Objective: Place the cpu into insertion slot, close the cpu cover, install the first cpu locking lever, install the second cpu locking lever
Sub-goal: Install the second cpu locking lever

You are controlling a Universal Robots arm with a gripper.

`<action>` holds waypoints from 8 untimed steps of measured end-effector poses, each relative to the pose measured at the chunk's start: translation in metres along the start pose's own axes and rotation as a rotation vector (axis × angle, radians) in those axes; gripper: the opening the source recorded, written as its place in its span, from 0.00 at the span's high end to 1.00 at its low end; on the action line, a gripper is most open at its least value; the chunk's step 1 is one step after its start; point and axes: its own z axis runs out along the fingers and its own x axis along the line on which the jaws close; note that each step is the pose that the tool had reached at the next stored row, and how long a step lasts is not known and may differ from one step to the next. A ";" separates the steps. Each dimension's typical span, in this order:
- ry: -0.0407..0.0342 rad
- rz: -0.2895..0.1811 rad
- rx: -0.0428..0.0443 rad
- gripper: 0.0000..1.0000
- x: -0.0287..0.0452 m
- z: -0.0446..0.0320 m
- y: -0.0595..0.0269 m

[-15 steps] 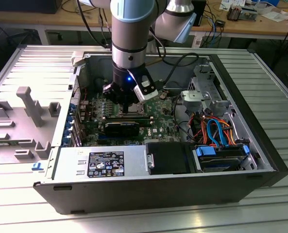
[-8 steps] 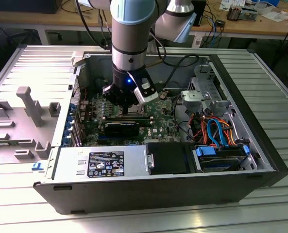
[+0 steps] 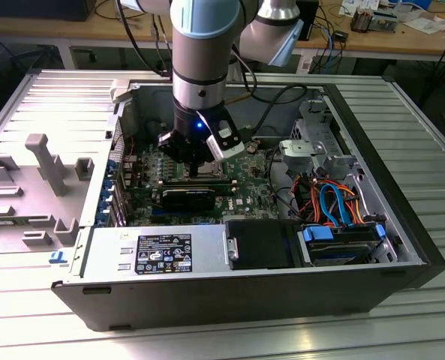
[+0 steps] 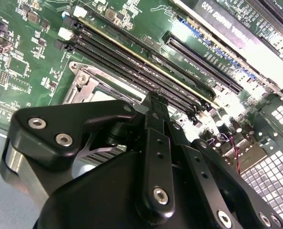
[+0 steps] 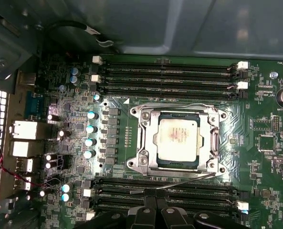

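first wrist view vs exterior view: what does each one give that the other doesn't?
First wrist view alone: the cpu seated in the insertion slot, the cpu cover shut flat around it, a thin locking lever sticking out along one side of the socket, and the memory slots on both sides.

Exterior view alone: the whole computer case, the power supply, the drive cables and the arm.

Both: the green motherboard and the gripper above it.

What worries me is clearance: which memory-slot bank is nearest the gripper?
The memory-slot bank that the gripper reaches over; the other bank lies beyond the cpu, beside the grey case wall.
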 end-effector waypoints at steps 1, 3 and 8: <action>0.0001 0.000 -0.0009 0.89 0.0000 -0.0001 0.0006; 0.0003 0.000 -0.0028 0.89 -0.0001 0.0000 0.0009; 0.0019 0.000 -0.0054 0.89 0.0031 0.0013 0.0022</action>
